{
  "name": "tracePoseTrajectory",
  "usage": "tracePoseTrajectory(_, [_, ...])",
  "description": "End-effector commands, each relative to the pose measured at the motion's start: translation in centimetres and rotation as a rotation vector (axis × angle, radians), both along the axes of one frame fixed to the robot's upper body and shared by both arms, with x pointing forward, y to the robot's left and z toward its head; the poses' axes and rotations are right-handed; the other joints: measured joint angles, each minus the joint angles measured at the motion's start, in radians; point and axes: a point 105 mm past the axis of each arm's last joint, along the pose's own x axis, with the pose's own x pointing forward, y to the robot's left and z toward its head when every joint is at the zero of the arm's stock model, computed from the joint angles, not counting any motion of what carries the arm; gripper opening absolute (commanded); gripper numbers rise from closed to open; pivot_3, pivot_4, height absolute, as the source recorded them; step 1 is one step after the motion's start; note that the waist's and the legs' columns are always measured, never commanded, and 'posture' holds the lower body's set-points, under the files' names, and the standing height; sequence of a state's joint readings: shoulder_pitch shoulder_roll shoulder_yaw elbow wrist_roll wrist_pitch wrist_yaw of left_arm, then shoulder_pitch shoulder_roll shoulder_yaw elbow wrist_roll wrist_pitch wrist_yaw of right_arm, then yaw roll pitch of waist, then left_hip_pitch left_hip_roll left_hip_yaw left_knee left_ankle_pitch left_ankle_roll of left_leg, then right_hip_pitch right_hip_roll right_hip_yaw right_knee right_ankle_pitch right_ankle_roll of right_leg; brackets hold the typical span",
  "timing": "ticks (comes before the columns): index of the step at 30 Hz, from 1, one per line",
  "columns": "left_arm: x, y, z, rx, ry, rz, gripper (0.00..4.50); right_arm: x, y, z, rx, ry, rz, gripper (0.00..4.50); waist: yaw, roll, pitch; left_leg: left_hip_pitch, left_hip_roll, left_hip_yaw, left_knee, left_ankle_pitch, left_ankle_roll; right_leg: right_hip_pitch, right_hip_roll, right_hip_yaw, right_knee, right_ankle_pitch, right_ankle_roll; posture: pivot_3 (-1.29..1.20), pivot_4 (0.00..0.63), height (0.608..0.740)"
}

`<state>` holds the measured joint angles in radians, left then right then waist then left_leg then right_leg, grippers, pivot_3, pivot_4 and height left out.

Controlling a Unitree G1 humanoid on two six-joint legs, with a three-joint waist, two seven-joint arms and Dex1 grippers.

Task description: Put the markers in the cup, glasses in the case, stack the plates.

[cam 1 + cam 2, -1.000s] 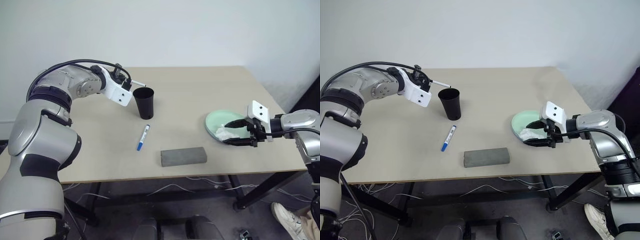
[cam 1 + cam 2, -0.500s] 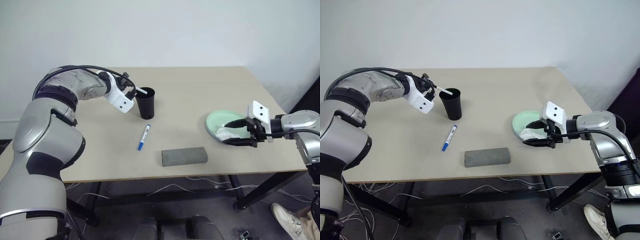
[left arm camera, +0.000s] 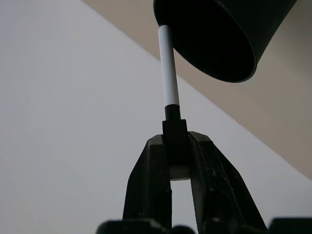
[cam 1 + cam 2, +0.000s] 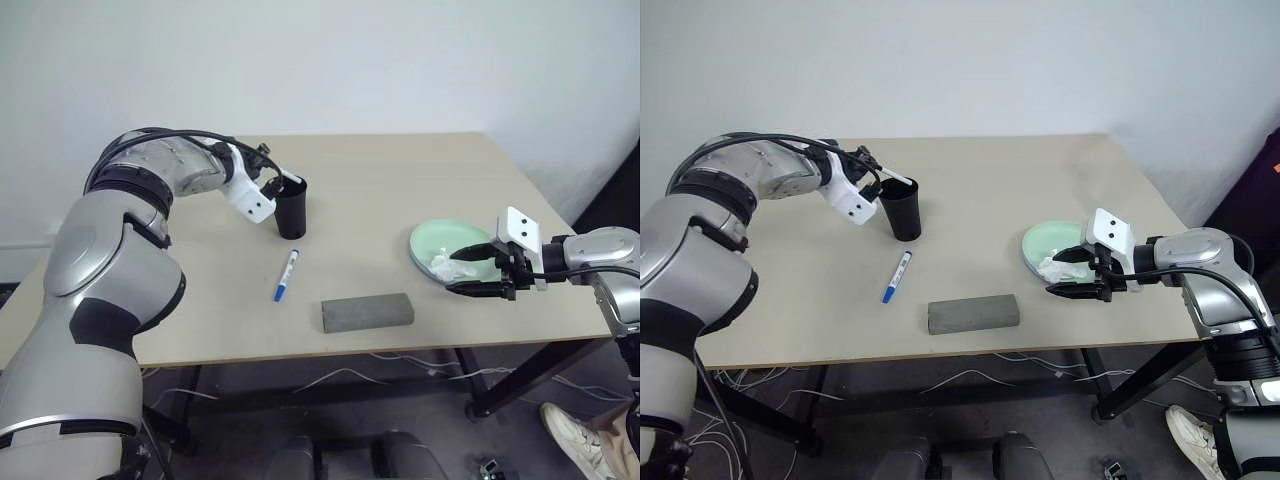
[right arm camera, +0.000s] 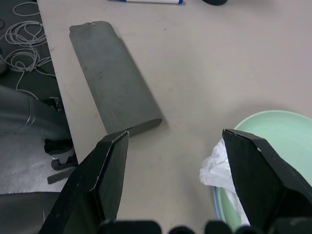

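My left gripper (image 4: 272,182) is shut on the black cap of a white-barrelled marker (image 3: 169,73). The marker's far end reaches into the mouth of the black cup (image 4: 291,207), which stands upright at the table's back left. A blue-capped marker (image 4: 287,275) lies flat in front of the cup. The grey case (image 4: 367,313) lies closed near the front edge. My right gripper (image 4: 468,270) is open at the near rim of the mint green plate (image 4: 437,238), its fingers either side of a crumpled white tissue (image 5: 219,170). A thin blue edge shows under that plate. The glasses are out of view.
The beige table (image 4: 400,180) ends just past the green plate on the right and just past the case at the front. Cables (image 4: 340,378) hang under the table. A person's shoe (image 4: 575,430) rests on the floor at the lower right.
My left gripper has rolled and moved right toward the cup, bringing the marker's end from above the rim into the cup's mouth. The right gripper has stayed by the plate.
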<state>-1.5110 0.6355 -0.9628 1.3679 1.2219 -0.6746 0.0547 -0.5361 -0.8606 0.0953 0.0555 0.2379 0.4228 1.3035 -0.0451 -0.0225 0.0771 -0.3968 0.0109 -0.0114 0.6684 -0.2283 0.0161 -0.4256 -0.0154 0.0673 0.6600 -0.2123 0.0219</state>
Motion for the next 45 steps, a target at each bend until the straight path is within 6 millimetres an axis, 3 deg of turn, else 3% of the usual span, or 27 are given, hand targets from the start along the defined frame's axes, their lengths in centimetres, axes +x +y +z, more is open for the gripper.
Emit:
tracePoseTrajectory(1, [0.4,-0.3,2.9,-0.019,-0.081,0.013,0.86,0.0,-0.2,1.8,0.012,-0.061,-0.004,3.34,0.000,0.000,0.000,0.000,0.000,0.000,0.000,0.000,0.000,0.000,0.000,0.000,0.000,0.000,0.000,0.00,0.000,0.740])
tracePoseTrajectory(8, [0.7,-0.6,5.2,-0.084,-0.189,0.012,3.16,0.0,-0.2,1.8,0.012,-0.055,-0.002,3.34,0.000,-0.001,0.000,0.000,0.000,0.000,0.000,0.000,0.000,0.000,0.000,0.000,0.000,0.000,0.000,0.00,0.000,0.740])
tracePoseTrajectory(13, [0.4,-0.9,8.4,-0.288,-0.200,0.047,3.16,0.0,-0.1,1.9,0.010,-0.053,0.000,3.34,0.000,-0.001,0.000,0.000,0.000,0.000,0.000,0.000,0.000,0.000,0.000,0.000,0.000,0.000,0.000,0.00,0.000,0.740])
tracePoseTrajectory(16, [0.0,-1.1,10.5,-0.524,-0.147,0.083,3.16,0.1,-0.1,1.9,0.009,-0.051,0.003,3.34,0.000,-0.001,0.000,0.000,0.000,0.000,0.000,0.000,0.000,0.000,0.000,0.000,0.000,0.000,0.000,0.00,0.000,0.740])
tracePoseTrajectory(19, [-0.7,-1.4,11.9,-0.919,0.045,0.115,3.16,0.1,0.0,1.8,0.006,-0.048,0.010,3.34,-0.002,-0.001,0.000,0.000,0.000,0.001,0.001,0.000,0.000,-0.001,0.000,0.000,0.000,0.000,0.000,0.00,0.000,0.740])
tracePoseTrajectory(23, [-1.3,-1.5,11.5,-1.385,0.394,0.139,3.16,0.1,0.0,1.9,0.006,-0.046,0.014,3.34,-0.004,-0.001,0.000,0.000,0.000,0.001,0.001,0.000,0.000,-0.001,0.000,0.000,0.000,0.000,0.000,0.00,0.000,0.740])
tracePoseTrajectory(27, [-1.9,-0.6,9.8,-1.731,0.617,0.275,3.16,-0.2,-0.1,1.9,0.001,-0.028,0.025,3.34,-0.008,0.000,0.000,0.000,0.000,0.000,0.002,0.000,0.001,0.000,0.000,0.001,0.002,0.000,0.000,0.00,0.000,0.740])
tracePoseTrajectory(32, [-3.9,1.0,4.1,-2.058,0.729,0.696,3.16,0.3,-0.1,2.3,-0.006,-0.029,0.033,3.34,-0.021,-0.001,0.000,0.000,0.001,-0.001,0.006,0.000,0.001,0.001,0.001,0.001,0.004,0.002,0.002,0.00,0.000,0.740])
tracePoseTrajectory(35, [-5.1,1.7,0.6,-2.104,0.788,1.023,3.16,0.6,0.1,2.4,-0.011,-0.029,0.045,3.34,-0.027,-0.002,0.000,0.000,0.001,-0.002,0.009,0.001,0.002,0.002,0.001,0.000,0.004,0.003,0.003,0.00,0.000,0.740])
tracePoseTrajectory(43, [-6.6,0.7,-4.6,-2.055,0.773,1.295,3.16,1.3,0.4,2.7,-0.007,-0.043,0.061,3.34,-0.026,-0.002,-0.001,0.009,0.000,-0.002,0.009,0.001,0.002,0.011,0.000,0.000,0.002,0.004,0.004,0.00,0.000,0.740])
tracePoseTrajectory(45, [-6.9,0.1,-6.5,-2.022,0.776,1.355,3.16,1.1,0.6,3.6,0.045,-0.056,0.084,3.34,-0.026,-0.002,-0.001,0.009,0.000,-0.002,0.009,0.001,0.002,0.011,0.000,0.000,0.002,0.004,0.004,0.00,0.000,0.740])
